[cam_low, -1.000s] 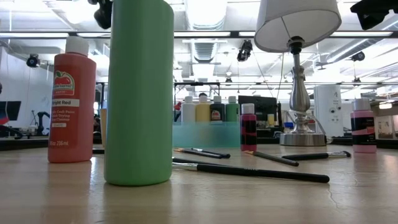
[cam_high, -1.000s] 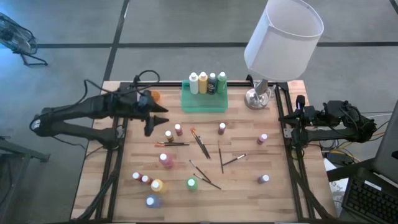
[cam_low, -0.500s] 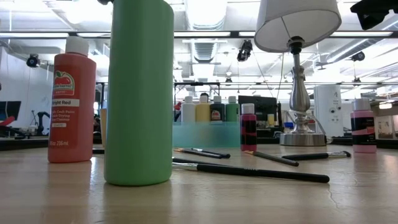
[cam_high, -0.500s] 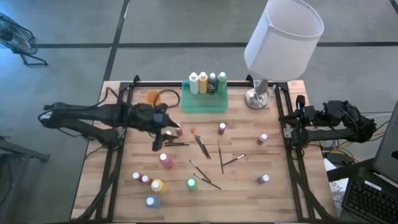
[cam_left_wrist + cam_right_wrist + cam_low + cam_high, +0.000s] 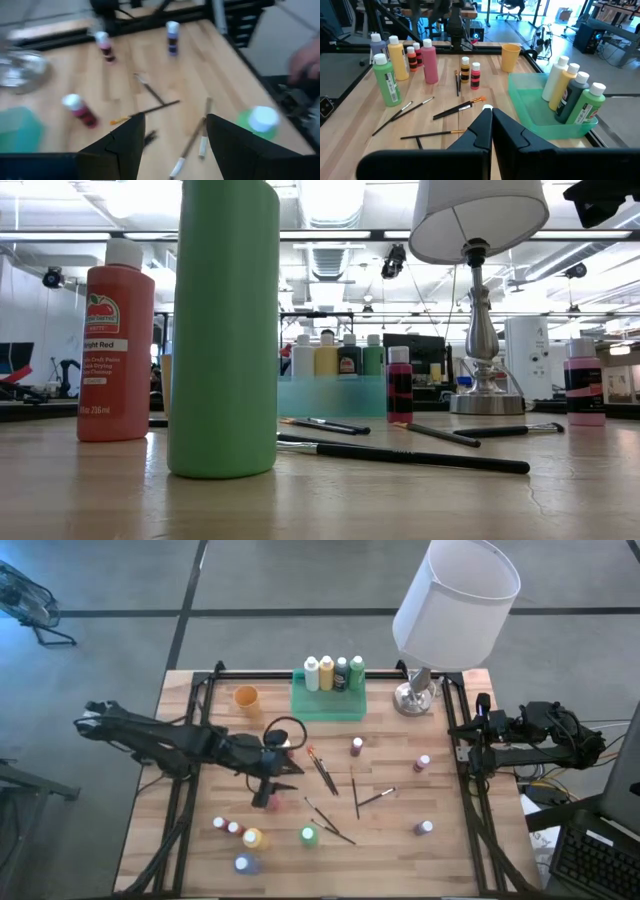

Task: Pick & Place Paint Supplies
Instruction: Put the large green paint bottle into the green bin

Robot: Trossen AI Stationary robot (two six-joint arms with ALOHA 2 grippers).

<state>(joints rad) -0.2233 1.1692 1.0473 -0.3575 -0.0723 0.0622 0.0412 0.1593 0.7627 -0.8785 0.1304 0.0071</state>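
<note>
Small paint bottles stand scattered on the wooden table, among them a pink one (image 5: 357, 746), a green one (image 5: 309, 835) and a yellow one (image 5: 252, 838). Several thin paintbrushes (image 5: 322, 772) lie flat at the table's middle. My left gripper (image 5: 275, 780) hovers open above the left-middle, over a pink bottle that it mostly hides. In the left wrist view its fingers (image 5: 175, 135) frame brushes (image 5: 192, 140) lying below, touching nothing. My right gripper (image 5: 487, 117) is shut and empty, parked at the right edge (image 5: 472, 730).
A green tray (image 5: 328, 705) at the far middle holds several bottles. An orange cup (image 5: 246, 697) stands to its left. A lamp (image 5: 455, 600) with a metal base (image 5: 413, 698) stands at the far right. More bottles (image 5: 225, 826) cluster near the left front.
My left gripper has swung from the far left, near the orange cup, toward the table's middle and near edge, sinking a little and rolling about its pointing line. Its fingers have stayed open. No bottle or brush has moved.
</note>
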